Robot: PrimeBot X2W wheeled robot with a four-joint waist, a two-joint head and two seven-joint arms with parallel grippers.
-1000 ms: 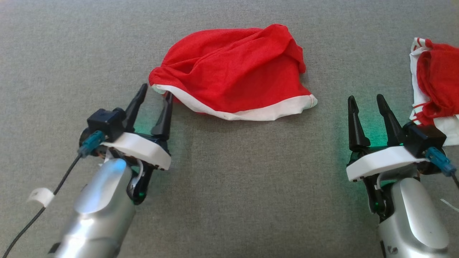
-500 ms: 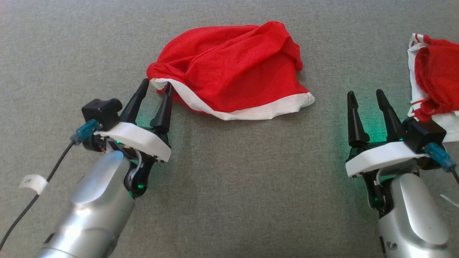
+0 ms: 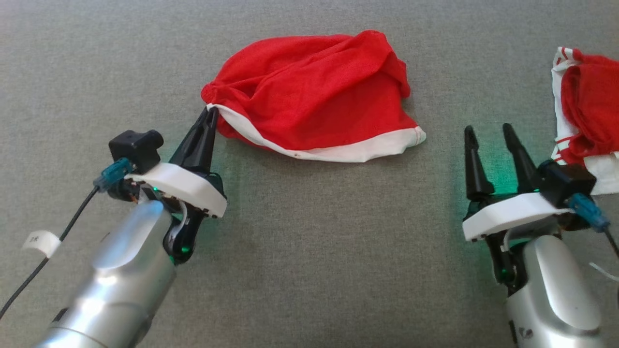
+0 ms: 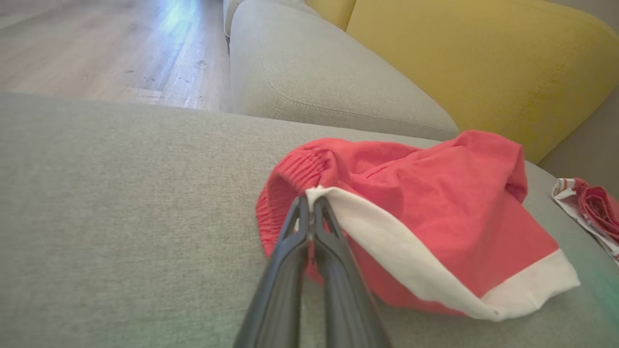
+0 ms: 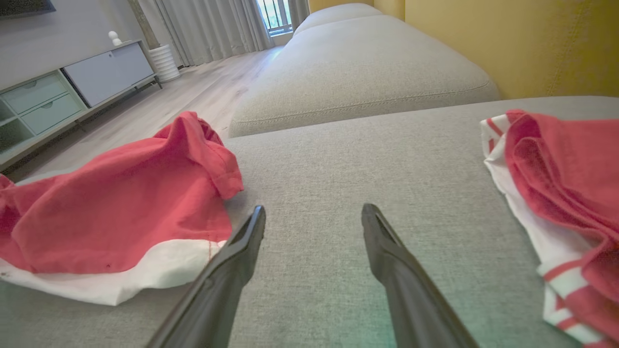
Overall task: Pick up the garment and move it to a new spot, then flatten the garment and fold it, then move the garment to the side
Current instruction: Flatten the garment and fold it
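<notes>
A red garment (image 3: pixel 314 92) with a white hem lies crumpled on the grey sofa cushion (image 3: pixel 309 251). It also appears in the left wrist view as the garment (image 4: pixel 435 212) and in the right wrist view as the garment (image 5: pixel 121 208). My left gripper (image 3: pixel 210 113) is shut on the garment's left corner, where the white hem meets the elastic band; its pinched tips (image 4: pixel 309 203) meet on the cloth. To the right of the garment my right gripper (image 3: pixel 486 133) stands open over bare cushion, its fingers (image 5: pixel 246 232) apart with nothing between them.
A second red and white cloth (image 3: pixel 585 121) lies at the right edge, close beside my right wrist. A yellow back cushion (image 4: pixel 483 63) and another grey seat (image 5: pixel 367 72) lie beyond. Wooden floor (image 4: pixel 96 48) and a low cabinet (image 5: pixel 58 96) are past the sofa.
My left gripper moved forward onto the garment's left corner and shut on it. The right gripper stayed open and barely shifted.
</notes>
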